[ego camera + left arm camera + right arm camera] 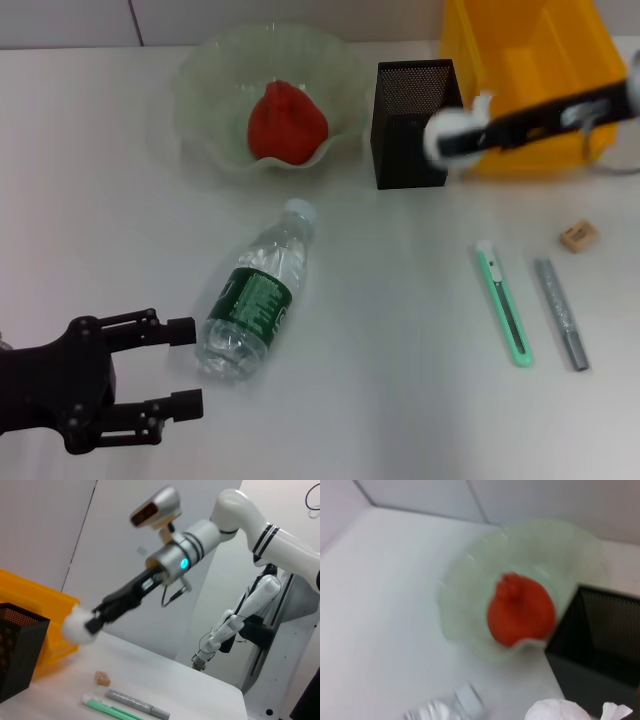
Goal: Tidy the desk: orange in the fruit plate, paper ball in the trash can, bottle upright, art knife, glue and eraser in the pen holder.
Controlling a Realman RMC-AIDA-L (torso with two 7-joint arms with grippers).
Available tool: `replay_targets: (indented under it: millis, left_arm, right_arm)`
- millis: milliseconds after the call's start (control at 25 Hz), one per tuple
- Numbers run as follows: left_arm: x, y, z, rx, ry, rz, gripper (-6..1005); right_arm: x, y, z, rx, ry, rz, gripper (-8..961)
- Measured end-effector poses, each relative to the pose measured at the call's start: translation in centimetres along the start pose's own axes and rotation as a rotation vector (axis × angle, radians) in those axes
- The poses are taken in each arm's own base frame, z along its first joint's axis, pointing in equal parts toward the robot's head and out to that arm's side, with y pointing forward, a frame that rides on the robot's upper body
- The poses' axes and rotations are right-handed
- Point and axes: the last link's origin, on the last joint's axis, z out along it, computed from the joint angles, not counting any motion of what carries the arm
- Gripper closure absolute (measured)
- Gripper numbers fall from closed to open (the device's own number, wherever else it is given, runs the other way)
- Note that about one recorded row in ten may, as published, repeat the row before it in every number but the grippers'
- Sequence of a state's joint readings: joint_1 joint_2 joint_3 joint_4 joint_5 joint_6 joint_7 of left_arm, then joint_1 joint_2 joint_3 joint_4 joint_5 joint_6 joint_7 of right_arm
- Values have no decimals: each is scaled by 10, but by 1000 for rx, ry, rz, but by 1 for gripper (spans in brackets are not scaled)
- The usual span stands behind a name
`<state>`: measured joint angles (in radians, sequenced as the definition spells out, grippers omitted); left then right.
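The bottle (257, 302) label's print (white) is unreadable.

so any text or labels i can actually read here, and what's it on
None can be read.
Bottle: the dark green label has white print, too small and blurred to make out.
Art knife, glue, eraser, trash can: no lettering visible.
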<state>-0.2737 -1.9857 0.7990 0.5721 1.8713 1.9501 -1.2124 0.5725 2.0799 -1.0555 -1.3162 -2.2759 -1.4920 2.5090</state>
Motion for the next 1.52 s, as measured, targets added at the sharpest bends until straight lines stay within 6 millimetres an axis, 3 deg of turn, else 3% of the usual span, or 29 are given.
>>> replay_targets:
  millis: [40, 160, 240, 480, 640, 1120, 1280, 1400, 1440, 1520]
  left_arm:
    - [0, 0, 0, 0, 0, 0, 251]
    - [1, 0, 0, -2, 0, 1, 252]
    - [2, -1, 2, -8, -3, 3, 252]
    - [3, -2, 2, -6, -2, 5, 253]
    - [4, -2, 3, -7, -2, 6, 253]
    - [4, -4, 2, -3, -3, 6, 254]
    - [7, -5, 0, 4, 0, 2, 255]
    - [8, -6, 0, 7, 2, -3, 255]
    - [17, -15, -6, 63, -6, -56, 255]
    - [23, -21, -10, 99, -16, -96, 255]
  right_arm:
    - [-10, -10, -19, 32, -79, -3, 436]
    - [-17, -24, -33, 88, -153, 8, 436]
    - [-27, -49, -53, 182, -262, 32, 437]
    - [-32, -72, -54, 282, -318, 62, 437]
    - [-30, -82, -36, 312, -315, 78, 423]
    - [-26, -82, -30, 300, -299, 76, 244]
    - [-20, -80, -34, 297, -301, 74, 244]
    - [-11, -71, -41, 239, -309, 34, 244]
    - [0, -55, -46, 118, -323, -30, 243]
    - [9, -46, -49, 39, -335, -76, 243]
